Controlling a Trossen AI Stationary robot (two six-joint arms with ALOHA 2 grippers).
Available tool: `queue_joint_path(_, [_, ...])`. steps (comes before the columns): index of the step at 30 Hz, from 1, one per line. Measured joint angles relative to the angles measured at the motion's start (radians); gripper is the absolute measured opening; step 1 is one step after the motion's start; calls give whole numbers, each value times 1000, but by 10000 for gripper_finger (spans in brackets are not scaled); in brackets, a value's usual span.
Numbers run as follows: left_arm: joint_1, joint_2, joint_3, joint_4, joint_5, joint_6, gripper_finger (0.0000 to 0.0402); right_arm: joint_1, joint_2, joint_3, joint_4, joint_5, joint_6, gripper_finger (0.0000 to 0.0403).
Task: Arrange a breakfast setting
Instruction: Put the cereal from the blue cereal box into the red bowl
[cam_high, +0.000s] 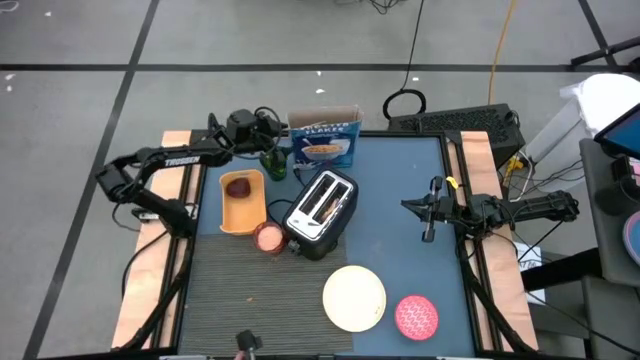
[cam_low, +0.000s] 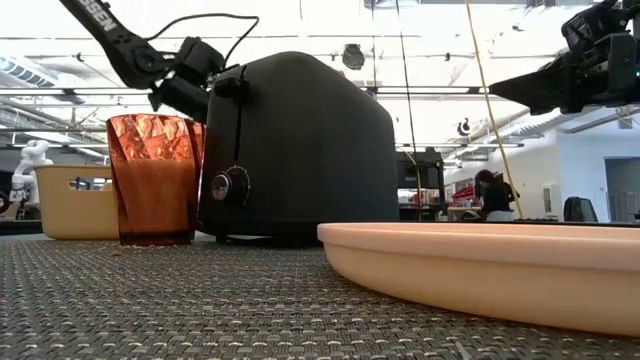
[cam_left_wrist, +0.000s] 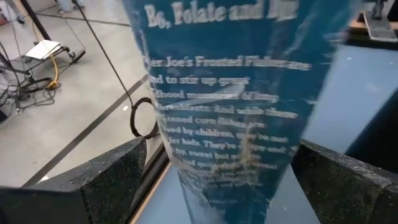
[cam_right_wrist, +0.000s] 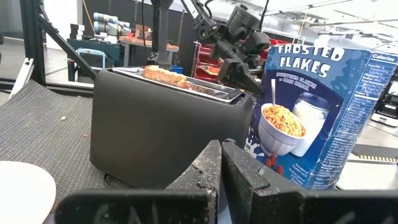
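Observation:
A blue Frosted Flakes box (cam_high: 325, 140) stands at the table's far edge. My left gripper (cam_high: 270, 135) is open beside the box's left end; in the left wrist view its fingers (cam_left_wrist: 112, 180) stand on either side of the box's narrow printed side (cam_left_wrist: 230, 124), apart from it. The black toaster (cam_high: 322, 207) holds a brown toast slice (cam_right_wrist: 165, 76) in a slot. The cream plate (cam_high: 354, 297) and the pink bowl (cam_high: 417, 315) lie near the front edge. My right gripper (cam_high: 428, 215) waits shut at the table's right side.
An orange square container (cam_high: 243, 200) with a dark red thing in it lies left of the toaster. A red patterned glass (cam_high: 269, 237) stands at the toaster's near left corner. A green object (cam_high: 273, 165) stands just below my left gripper. A keyboard (cam_high: 455, 122) lies behind the table.

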Motion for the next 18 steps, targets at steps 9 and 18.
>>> queue_joint_path(9, [-28, 44, 0, 49, -1, 26, 395, 0, 0, 0, 0, 0, 0, 9])
queue_joint_path(18, [-80, 44, 0, 71, -73, 40, 395, 0, 0, 0, 0, 0, 0, 9])
